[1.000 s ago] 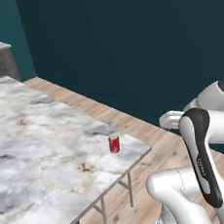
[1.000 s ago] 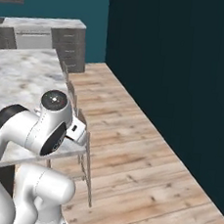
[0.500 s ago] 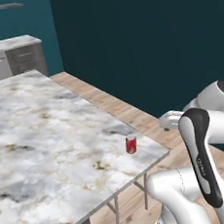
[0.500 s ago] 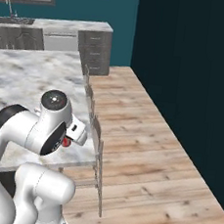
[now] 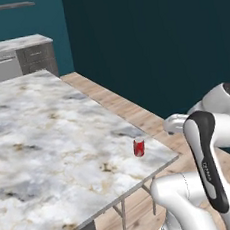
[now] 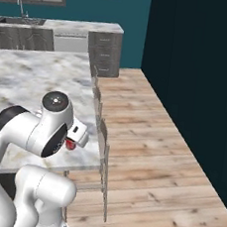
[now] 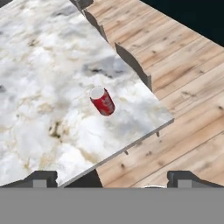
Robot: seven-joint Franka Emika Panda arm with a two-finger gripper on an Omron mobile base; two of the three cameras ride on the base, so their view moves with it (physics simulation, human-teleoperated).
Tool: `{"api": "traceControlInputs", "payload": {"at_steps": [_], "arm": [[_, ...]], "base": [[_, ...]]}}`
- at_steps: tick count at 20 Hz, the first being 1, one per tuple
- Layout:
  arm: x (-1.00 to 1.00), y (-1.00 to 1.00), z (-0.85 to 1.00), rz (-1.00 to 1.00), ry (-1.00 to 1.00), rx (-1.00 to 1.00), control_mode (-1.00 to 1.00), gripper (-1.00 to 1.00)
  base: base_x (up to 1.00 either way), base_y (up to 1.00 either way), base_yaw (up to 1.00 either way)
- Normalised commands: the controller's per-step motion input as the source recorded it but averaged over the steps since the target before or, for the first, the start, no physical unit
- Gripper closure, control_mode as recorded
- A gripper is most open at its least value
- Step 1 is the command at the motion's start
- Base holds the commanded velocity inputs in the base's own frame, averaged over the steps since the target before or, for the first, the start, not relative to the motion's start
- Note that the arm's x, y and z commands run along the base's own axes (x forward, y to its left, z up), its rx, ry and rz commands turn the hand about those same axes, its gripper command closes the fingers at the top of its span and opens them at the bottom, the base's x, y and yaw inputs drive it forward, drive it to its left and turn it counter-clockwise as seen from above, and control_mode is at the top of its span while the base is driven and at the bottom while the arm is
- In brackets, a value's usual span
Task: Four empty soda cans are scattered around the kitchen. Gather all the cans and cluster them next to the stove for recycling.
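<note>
Fingers (image 7: 41, 178): you have both dark tips at the bottom of the hand view, one toward each lower corner, spread wide with nothing between them. Gripper (image 7: 113, 179) empty.

Soda can (image 7: 103, 101): red body, silver top. In your hand view it lies ahead of the fingers and well apart from them, roughly midway between the two tips but slightly toward the left one. It touches neither finger.

Orientation: the can stands upright on its base in the left base view (image 5: 139, 147). In the hand view its long axis looks tilted, silver top toward the upper left; that view looks down at a slant. The silver top faces up toward your camera.

Location: the can stands on the marble island top (image 5: 49, 139), near its corner and close to the edge that borders the wood floor (image 6: 150, 154). In the right base view you can make out a small patch of red (image 6: 70, 144) beside the arm's wrist.

Surroundings: stool backs (image 6: 102, 129) line the island's floor side. A grey counter with drawers (image 6: 104, 49) runs along the teal wall (image 5: 21, 21) beyond the island.
</note>
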Motion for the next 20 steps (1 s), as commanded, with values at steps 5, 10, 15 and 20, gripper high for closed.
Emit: {"api": "traceControlInputs", "payload": {"at_steps": [5, 10, 15, 20], "arm": [[0.04, -0.07, -0.09, 0.09, 0.02, 0.00, -1.00, -1.00], [0.30, 0.02, -0.14, 0.00, 0.09, 0.00, -1.00, -1.00], [0.39, 0.10, -0.17, 0.00, 0.14, -0.01, -1.00, -1.00], [0.26, 0.11, -0.27, 0.06, 0.14, -0.03, -1.00, -1.00]], "base": [[0.00, 0.00, 0.00], [0.00, 0.00, 0.00], [0.00, 0.00, 0.00], [0.00, 0.00, 0.00]]}}
